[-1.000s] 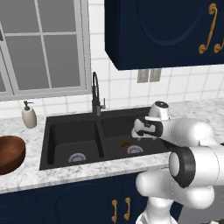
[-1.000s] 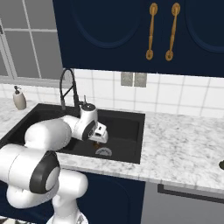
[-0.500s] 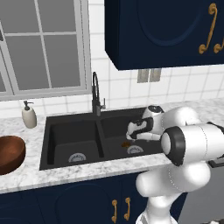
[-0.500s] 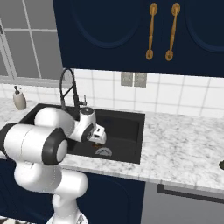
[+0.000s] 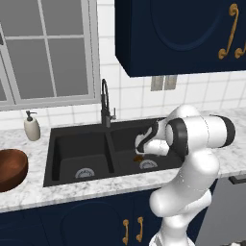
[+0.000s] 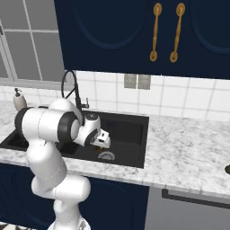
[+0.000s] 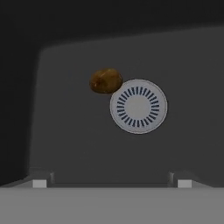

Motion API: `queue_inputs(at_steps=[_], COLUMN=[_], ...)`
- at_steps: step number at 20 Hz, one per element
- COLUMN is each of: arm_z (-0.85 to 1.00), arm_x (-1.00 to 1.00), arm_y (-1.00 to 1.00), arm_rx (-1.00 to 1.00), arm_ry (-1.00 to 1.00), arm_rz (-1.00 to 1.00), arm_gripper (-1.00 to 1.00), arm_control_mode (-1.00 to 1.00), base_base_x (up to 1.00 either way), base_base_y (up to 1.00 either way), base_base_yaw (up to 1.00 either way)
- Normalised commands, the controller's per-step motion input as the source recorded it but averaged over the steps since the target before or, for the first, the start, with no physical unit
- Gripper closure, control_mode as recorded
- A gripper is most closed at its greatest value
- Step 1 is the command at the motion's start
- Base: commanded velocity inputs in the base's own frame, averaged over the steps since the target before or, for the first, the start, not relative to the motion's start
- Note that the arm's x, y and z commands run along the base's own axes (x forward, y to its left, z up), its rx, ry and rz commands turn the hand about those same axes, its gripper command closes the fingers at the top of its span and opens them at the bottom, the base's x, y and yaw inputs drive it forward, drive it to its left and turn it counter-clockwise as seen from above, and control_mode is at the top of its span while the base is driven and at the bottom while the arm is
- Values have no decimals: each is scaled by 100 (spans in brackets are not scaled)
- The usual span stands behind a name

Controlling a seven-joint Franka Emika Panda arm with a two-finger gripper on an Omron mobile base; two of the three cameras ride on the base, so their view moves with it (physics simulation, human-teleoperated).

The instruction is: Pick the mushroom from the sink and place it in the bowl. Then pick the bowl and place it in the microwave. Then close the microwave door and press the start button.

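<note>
In the right basin of the sink (image 5: pixel 81 144) the mushroom (image 7: pixel 106 81) lay on the black floor, just beside the round silver drain (image 7: pixel 138 106); the gripper (image 5: pixel 140 144) hung above it with its jaws spread wide and nothing between them; the wooden bowl (image 5: pixel 9 168) sat on the counter (image 6: pixel 188 152) well to the sink's left.

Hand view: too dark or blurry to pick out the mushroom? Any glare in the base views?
Hand view: dim and slightly soft, yet the small tan-brown mushroom stands out beside the round silver drain on the black matte sink floor. Left base view: evenly lit, no glare; the mushroom is a tiny speck below the hand. Right base view: even light, mild gloss on the white arm.
</note>
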Motion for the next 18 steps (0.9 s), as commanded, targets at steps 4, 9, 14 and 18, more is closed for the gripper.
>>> queue_inputs(at_steps=[4, 9, 14, 18], arm_z=[-29, -29, -11, -7], arm_x=[29, 17, 3, 1], arm_y=[14, 9, 0, 0], arm_rx=[0, 0, 0, 0], arm_ry=[0, 0, 0, 0], arm_rz=[0, 0, 0, -1], arm_gripper=[-100, -100, -100, -100], arm_control_mode=[-100, -100, -100, -100], base_base_x=[0, 0, 0, 0], base_base_y=[0, 0, 0, 0], base_base_yaw=[0, 0, 0, 0])
